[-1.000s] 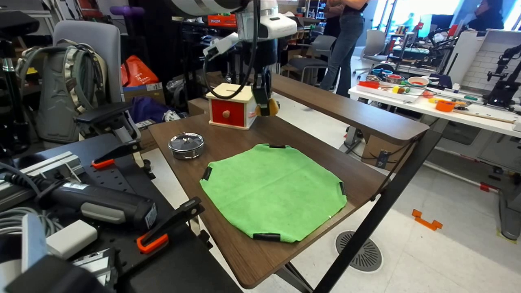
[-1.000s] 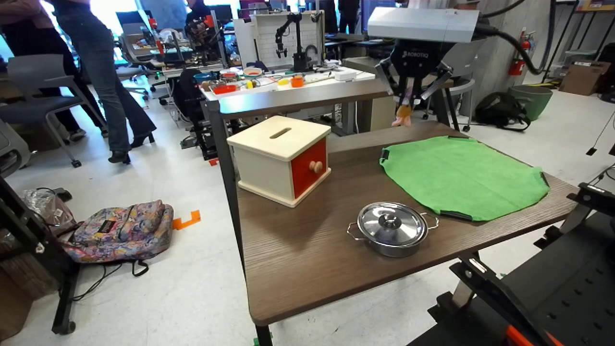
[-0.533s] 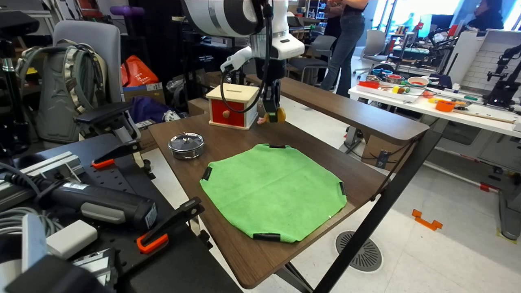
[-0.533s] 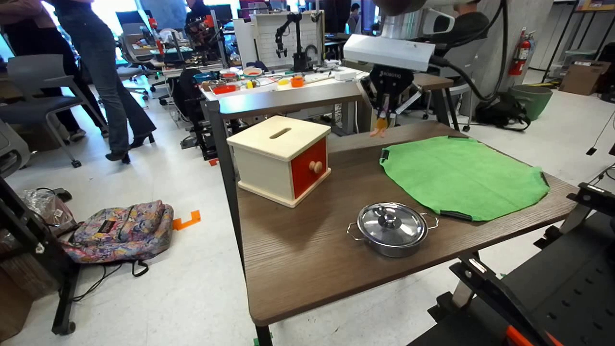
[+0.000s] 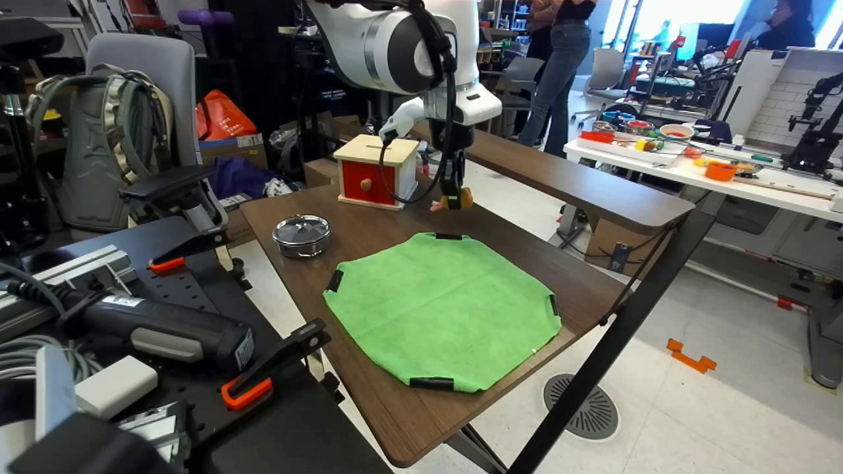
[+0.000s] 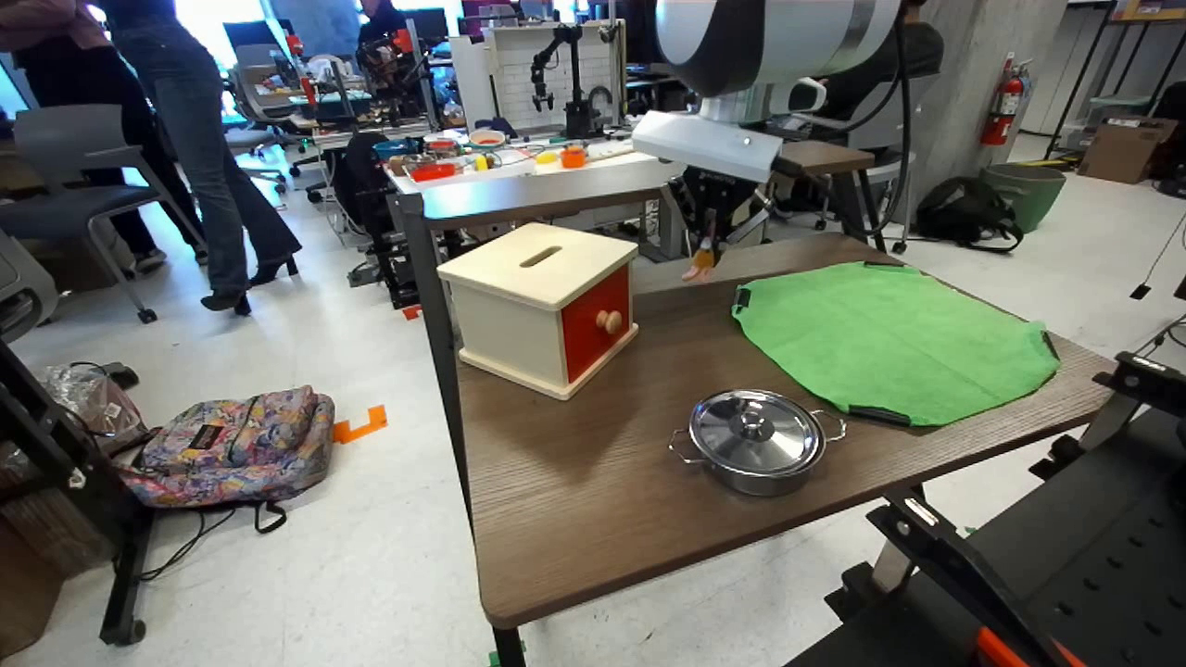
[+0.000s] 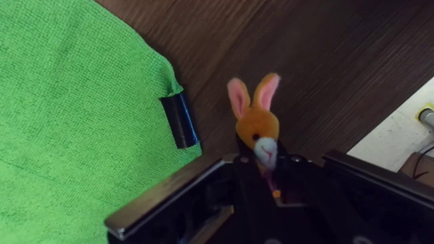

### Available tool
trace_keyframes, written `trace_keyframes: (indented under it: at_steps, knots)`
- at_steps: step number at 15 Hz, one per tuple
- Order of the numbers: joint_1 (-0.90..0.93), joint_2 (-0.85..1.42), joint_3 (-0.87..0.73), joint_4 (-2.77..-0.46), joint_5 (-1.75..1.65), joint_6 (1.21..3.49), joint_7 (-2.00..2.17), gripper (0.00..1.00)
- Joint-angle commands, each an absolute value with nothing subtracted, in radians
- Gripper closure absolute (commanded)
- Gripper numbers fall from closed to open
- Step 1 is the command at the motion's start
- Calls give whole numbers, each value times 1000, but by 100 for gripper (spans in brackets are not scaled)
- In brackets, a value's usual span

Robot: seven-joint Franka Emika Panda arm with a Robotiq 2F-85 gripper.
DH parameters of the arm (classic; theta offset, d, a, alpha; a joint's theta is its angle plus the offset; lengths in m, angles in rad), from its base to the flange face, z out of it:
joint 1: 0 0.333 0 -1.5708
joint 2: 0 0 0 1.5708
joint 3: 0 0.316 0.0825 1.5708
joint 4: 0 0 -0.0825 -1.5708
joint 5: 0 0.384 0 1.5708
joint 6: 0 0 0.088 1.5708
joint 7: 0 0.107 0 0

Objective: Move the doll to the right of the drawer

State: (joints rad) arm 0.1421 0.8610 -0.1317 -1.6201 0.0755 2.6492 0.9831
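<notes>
Plush rabbit (image 7: 257, 125), tan, pink-eared — the jaws grip it above the worktop (image 6: 574, 528). Wooden drawer box (image 6: 533, 324), red-fronted — stands nearby.

You have the doll (image 7: 257, 124) held in your pincer (image 7: 262, 149), its body mostly hidden by the grip. It's an orange-tan rabbit with 2 ears lined in pink, 1 black eye showing, and a white muzzle with a thin reddish mouth. In both exterior views you see its head poking out below the grip, over the table (image 6: 602, 528) and to the right of the drawer (image 6: 537, 324), the 2 apart; the clearance beneath it is unclear. The drawer stands upright on the table: a cream-white box with 1 slot in its top and 1 round wooden knob on its flush red front.
</notes>
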Motion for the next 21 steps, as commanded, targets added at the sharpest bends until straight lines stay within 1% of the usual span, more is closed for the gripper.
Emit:
trace_keyframes:
  at_steps: [1, 5, 6, 7, 9, 10, 12, 15, 16, 21]
  knots:
    - [131, 942, -121, -1510, 113, 2609, 986, 96]
    - [135, 985, -125, -1460, 116, 2598, 989, 96]
    - [136, 992, -125, -1452, 116, 2589, 990, 60]
    - [135, 997, -124, -1442, 116, 2572, 992, 59]
    - [131, 1005, -120, -1426, 116, 2547, 991, 45]
    - [131, 1005, -118, -1420, 115, 2533, 990, 37]
    - [131, 1002, -112, -1416, 117, 2520, 989, 24]
    - [129, 981, -100, -1421, 123, 2499, 987, 2]
    - [131, 967, -98, -1430, 125, 2494, 986, 0]
    - [147, 863, -92, -1522, 119, 2519, 974, 0]
